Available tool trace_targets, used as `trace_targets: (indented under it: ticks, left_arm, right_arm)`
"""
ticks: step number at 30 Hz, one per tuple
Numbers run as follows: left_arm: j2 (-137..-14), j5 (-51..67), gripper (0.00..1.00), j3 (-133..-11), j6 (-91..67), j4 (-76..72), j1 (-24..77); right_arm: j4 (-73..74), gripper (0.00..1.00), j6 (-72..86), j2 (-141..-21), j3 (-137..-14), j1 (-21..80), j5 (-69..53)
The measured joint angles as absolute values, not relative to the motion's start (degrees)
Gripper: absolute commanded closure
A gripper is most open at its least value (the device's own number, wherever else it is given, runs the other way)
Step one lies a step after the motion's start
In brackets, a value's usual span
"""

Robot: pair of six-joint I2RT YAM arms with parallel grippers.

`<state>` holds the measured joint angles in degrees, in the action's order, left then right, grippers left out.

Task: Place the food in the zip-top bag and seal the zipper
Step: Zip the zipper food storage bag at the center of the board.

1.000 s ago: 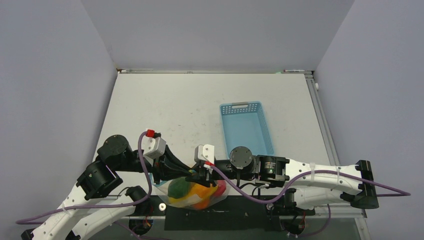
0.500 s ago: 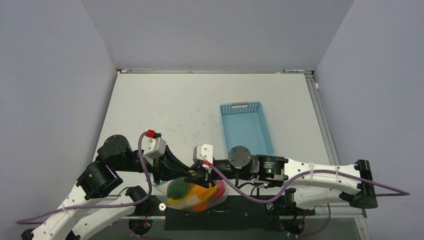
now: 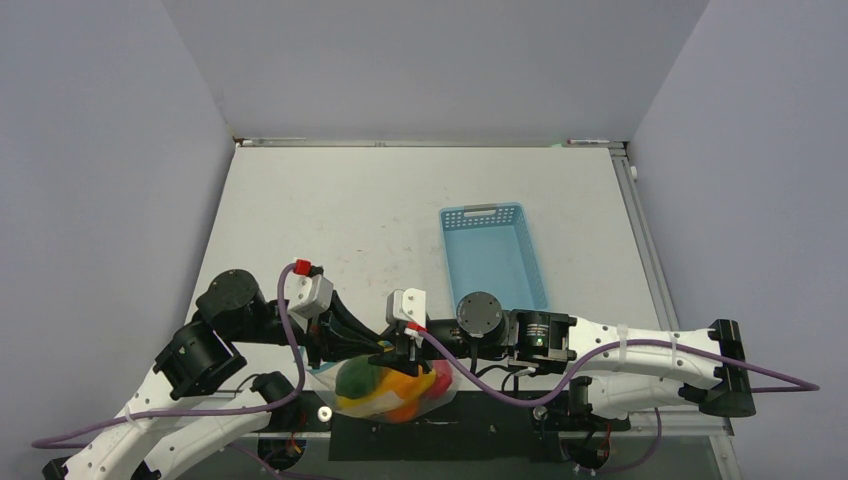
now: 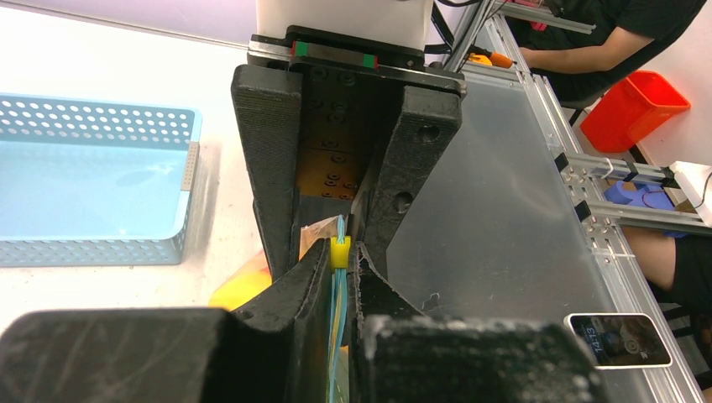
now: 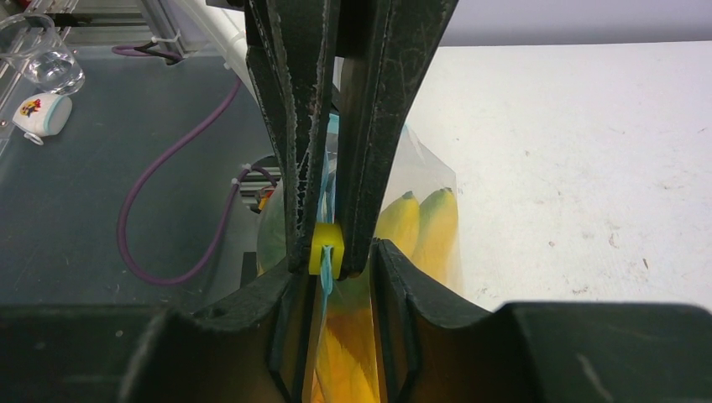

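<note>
The white table [image 3: 330,210] carried the blue basket [image 3: 480,210] right of its middle, apart from the bag. The clear bag [image 5: 424,172] sat at the near edge between my 2 arms, stuffed with the toy fruit [image 3: 385,385]; 2 bananas [image 5: 420,222] pressed against its wall. My left gripper [image 4: 340,269] was pinched tight on the zipper [image 4: 338,306] along the bag's mouth. My right gripper [image 5: 337,277] faced it tip to tip, jaws slightly apart, straddling the same strip. A small yellow slider [image 5: 326,250] sat on the strip where the 2 sets of fingertips met.
</note>
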<state>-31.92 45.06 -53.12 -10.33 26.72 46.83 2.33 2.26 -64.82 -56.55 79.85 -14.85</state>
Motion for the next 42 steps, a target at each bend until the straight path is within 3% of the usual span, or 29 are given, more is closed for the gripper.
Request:
trace_targets:
  ticks: [2, 6, 7, 42]
  left_arm:
    - [-31.9, 45.1, 1.0, -53.1, -10.3, 26.7, 46.8]
    - [-31.9, 45.1, 1.0, -53.1, -10.3, 26.7, 46.8]
    - [-31.9, 45.1, 1.0, -53.1, -10.3, 26.7, 46.8]
    - [-33.6, 43.3, 1.0, -53.0, -8.8, 22.9, 46.8]
  right_arm:
    - [2.3, 0.75, 2.3, -64.8, -56.6, 79.9, -14.9]
    - [2.3, 0.94, 2.3, -64.8, -56.6, 79.9, -14.9]
    - [2.3, 0.95, 2.2, -64.8, -56.6, 79.9, -14.9]
    - [7.9, 0.95, 2.0, -56.2, -56.6, 79.9, -9.4]
